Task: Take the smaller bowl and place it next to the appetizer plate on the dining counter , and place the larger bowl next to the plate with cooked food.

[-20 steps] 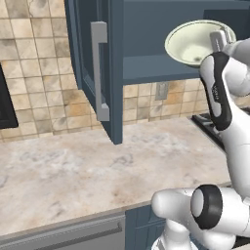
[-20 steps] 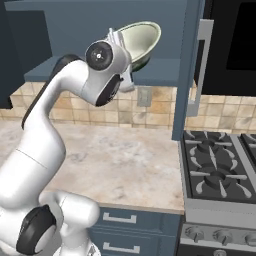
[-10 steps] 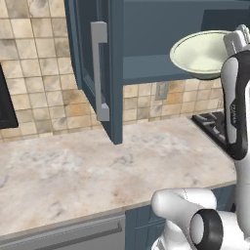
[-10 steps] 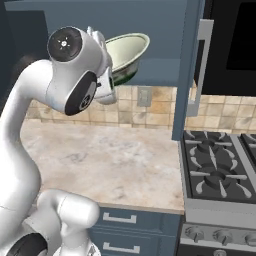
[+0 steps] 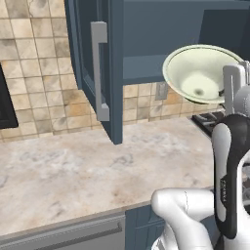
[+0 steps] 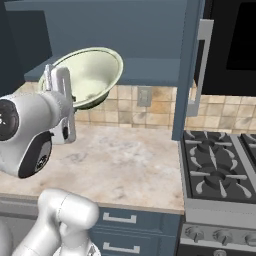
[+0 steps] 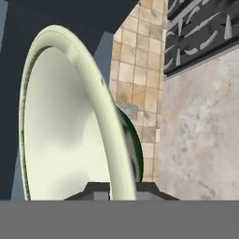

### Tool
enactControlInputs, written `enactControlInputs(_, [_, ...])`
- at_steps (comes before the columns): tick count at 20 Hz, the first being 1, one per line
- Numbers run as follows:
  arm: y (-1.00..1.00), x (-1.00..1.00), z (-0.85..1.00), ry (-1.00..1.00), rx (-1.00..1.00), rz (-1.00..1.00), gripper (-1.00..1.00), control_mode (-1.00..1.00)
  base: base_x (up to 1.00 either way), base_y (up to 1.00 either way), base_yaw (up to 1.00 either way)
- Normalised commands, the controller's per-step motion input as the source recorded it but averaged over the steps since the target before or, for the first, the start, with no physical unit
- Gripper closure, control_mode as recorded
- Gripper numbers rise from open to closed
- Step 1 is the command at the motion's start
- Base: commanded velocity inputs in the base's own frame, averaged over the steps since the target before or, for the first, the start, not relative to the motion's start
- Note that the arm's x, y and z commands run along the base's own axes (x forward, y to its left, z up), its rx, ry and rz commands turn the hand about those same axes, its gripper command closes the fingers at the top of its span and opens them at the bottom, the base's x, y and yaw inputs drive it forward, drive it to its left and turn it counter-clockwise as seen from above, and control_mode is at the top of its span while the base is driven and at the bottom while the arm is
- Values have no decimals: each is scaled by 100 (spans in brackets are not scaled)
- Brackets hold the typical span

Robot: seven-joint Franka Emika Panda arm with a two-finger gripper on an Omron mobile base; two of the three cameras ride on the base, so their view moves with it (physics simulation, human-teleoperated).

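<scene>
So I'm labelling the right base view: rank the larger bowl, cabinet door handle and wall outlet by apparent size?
1. cabinet door handle, longest
2. larger bowl, though nearer the camera, so unsure against the handle
3. wall outlet

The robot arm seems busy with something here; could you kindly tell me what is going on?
The arm's gripper has its jaws shut on the rim of the larger bowl, a wide cream-white one. It holds the bowl tipped on its side in the air, in front of the open upper cabinet and above the marble-patterned worktop. The stove sits to the right. The bowl looks empty.
</scene>
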Motion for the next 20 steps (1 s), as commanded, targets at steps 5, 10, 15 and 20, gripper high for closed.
enactControlInputs(5, [13, -96, 0, -2, 14, 1, 100, -100, 0, 0, 0])
enactControlInputs(10, [0, -20, 0, -1, 1, 0, 100, 100, -79, -4, 1])
enactControlInputs(15, [0, 0, 0, 0, 0, 0, 100, 100, -100, -44, -3])
enactControlInputs(20, [0, 0, 0, 0, 0, 0, 100, 100, -93, -98, -22])
